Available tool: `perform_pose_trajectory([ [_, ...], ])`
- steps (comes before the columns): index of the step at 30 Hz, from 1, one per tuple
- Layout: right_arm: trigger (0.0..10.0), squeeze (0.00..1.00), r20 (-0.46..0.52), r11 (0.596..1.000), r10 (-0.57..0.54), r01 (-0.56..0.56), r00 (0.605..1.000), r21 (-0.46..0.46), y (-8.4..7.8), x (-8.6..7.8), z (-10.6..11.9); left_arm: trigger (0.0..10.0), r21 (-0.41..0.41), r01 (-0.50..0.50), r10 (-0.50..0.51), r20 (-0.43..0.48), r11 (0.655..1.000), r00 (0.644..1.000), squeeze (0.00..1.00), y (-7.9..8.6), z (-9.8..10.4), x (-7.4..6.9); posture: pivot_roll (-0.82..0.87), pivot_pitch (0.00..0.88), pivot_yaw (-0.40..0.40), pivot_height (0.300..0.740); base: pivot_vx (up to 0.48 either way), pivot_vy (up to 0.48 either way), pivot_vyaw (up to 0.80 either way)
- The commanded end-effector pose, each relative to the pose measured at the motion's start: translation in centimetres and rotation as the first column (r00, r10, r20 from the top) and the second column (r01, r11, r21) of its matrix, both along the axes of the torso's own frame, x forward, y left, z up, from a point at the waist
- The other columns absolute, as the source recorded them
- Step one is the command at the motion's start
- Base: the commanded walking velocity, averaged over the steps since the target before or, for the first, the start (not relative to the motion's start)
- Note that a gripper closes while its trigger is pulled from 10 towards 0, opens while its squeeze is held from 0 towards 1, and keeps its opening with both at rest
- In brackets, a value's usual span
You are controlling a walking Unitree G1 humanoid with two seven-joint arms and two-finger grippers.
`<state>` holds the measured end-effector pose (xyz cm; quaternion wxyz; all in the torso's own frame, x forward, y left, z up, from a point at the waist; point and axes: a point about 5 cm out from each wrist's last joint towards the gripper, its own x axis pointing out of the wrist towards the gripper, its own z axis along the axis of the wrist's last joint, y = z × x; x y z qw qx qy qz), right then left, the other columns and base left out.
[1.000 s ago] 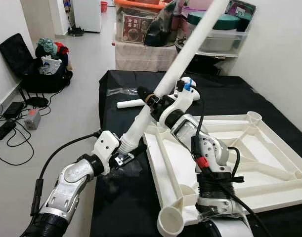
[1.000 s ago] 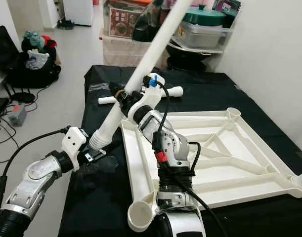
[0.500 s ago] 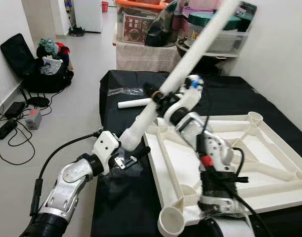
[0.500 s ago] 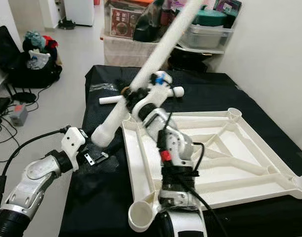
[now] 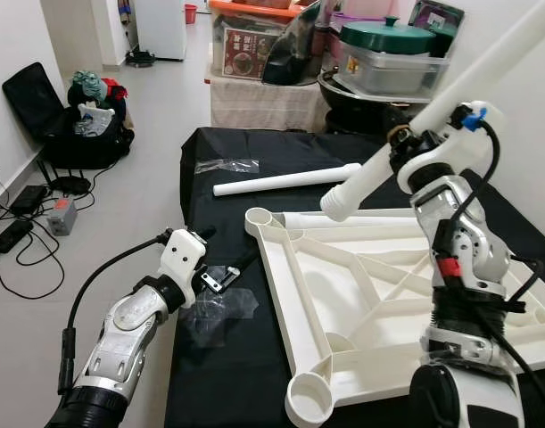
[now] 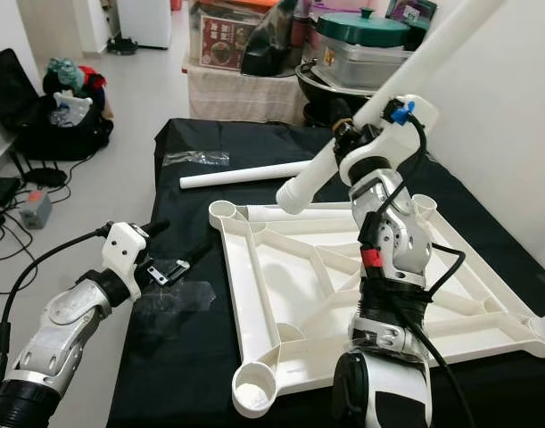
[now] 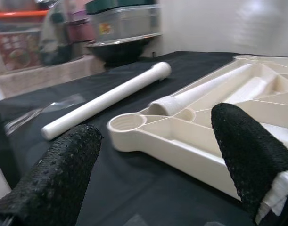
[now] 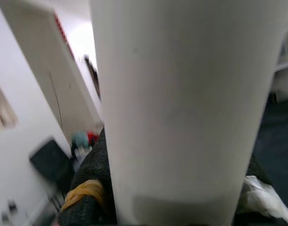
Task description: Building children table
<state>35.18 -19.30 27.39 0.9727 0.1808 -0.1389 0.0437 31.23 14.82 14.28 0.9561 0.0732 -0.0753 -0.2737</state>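
I have the right gripper (image 5: pixel 399 150) clamped with its jaws around a white table leg (image 5: pixel 450 94), held tilted in the air above the upturned white table frame (image 5: pixel 379 294) on the black tabletop (image 5: pixel 227 374). My left gripper (image 5: pixel 226 259) sits low beside the frame's corner socket (image 7: pixel 127 123), jaws wide and empty, above a clear plastic bag (image 5: pixel 217 308). A second white leg (image 5: pixel 285 179) lies flat on the tabletop just beyond the frame.

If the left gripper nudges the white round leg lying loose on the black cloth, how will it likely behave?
The white round table leg would probably roll, being cylindrical and lying flat on the black cloth. It looks rigid, likely light hollow plastic. The open left gripper sits apart from it.
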Motion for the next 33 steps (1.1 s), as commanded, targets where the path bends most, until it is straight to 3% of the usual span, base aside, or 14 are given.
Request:
perform_pose_trajectory([
  [1, 0.0, 0.0, 0.021, 0.999, 0.016, -0.016, 1.0, -0.035, 0.4, -0.3, 0.5, 10.0, -0.024, -0.015, 0.014, -0.019, 1.0, 1.0, 0.0, 0.0, -0.3, -0.1, 0.08, 0.0, -0.092, 0.74, 0.0, 0.0, 0.0],
  [4, 0.0, 0.0, 0.021, 0.999, 0.023, -0.022, 1.0, -0.04, 0.5, -0.4, 0.5, 10.0, -0.026, -0.017, 0.016, -0.02, 1.0, 1.0, 0.0, 0.0, -0.3, -0.1, 0.08, 0.0, -0.092, 0.74, 0.0, 0.0, 0.0],
  [5, 0.0, 0.0, 0.045, 0.988, 0.139, -0.135, 0.989, -0.081, 0.7, -1.7, 0.5, 10.0, -0.032, -0.025, 0.024, -0.026, 0.999, 0.999, 0.0, 0.0, -0.4, -0.1, 0.06, 0.0, -0.091, 0.74, 0.0, 0.0, 0.0],
  [7, 0.0, 0.0, 0.045, 0.988, 0.139, -0.135, 0.989, -0.081, 0.7, -1.7, 0.5, 10.0, -0.032, -0.025, 0.024, -0.026, 0.999, 0.999, 0.0, 0.0, -0.4, -0.1, 0.06, 0.0, -0.091, 0.74, 0.0, 0.0, 0.0],
  [8, 0.0, 0.0, 0.052, 0.959, 0.256, -0.247, 0.965, -0.142, 0.7, -3.1, 0.4, 10.0, -0.041, -0.033, 0.032, -0.031, 0.999, 0.999, 0.0, 0.0, -0.5, -0.2, 0.06, 0.0, -0.094, 0.74, 0.0, 0.0, 0.0],
  [9, 0.0, 0.0, 0.052, 0.959, 0.256, -0.247, 0.965, -0.142, 0.7, -3.1, 0.4, 10.0, -0.041, -0.033, 0.032, -0.031, 0.999, 0.999, 0.0, 0.0, -0.5, -0.2, 0.06, 0.0, -0.094, 0.74, 0.0, 0.0, 0.0],
  [11, 0.0, 0.0, 0.024, 0.896, 0.394, -0.379, 0.919, -0.231, 0.8, -4.7, 0.1, 10.0, -0.048, -0.04, 0.038, -0.046, 0.998, 0.998, 0.0, 0.1, -0.7, -0.4, 0.06, 0.0, -0.097, 0.74, 0.0, 0.0, 0.0],
  [16, 0.0, 0.0, 0.005, 0.87, 0.437, -0.421, 0.9, -0.258, 1.3, -5.1, -0.2, 10.0, -0.052, -0.027, 0.025, -0.05, 0.998, 0.998, 0.0, -0.1, -0.8, -0.6, 0.05, 0.0, -0.099, 0.74, 0.0, 0.0, 0.0],
  [21, 0.0, 0.0, -0.012, 0.855, 0.469, -0.457, 0.883, -0.244, 3.1, -5.3, -1.2, 10.0, -0.083, -0.009, 0.005, -0.045, 0.996, 0.999, 0.0, -0.8, -0.6, -0.8, 0.06, 0.0, -0.098, 0.74, 0.0, -0.475, 0.0],
  [23, 0.0, 0.0, -0.024, 0.847, 0.495, -0.489, 0.868, -0.211, 4.6, -5.7, -2.2, 10.0, -0.092, -0.019, 0.015, -0.043, 0.996, 0.999, 0.0, -0.6, -0.5, -0.9, 0.07, 0.0, -0.097, 0.74, 0.0, -0.24, 0.0],
  [33, 0.0, 0.0, -0.041, 0.828, 0.526, -0.523, 0.849, -0.203, 5.3, -6.2, -2.7, 10.0, -0.094, -0.024, 0.018, -0.062, 0.995, 0.998, 0.0, -0.5, -0.7, -0.8, 0.06, 0.0, -0.083, 0.74, 0.0, 0.0, 0.0],
])
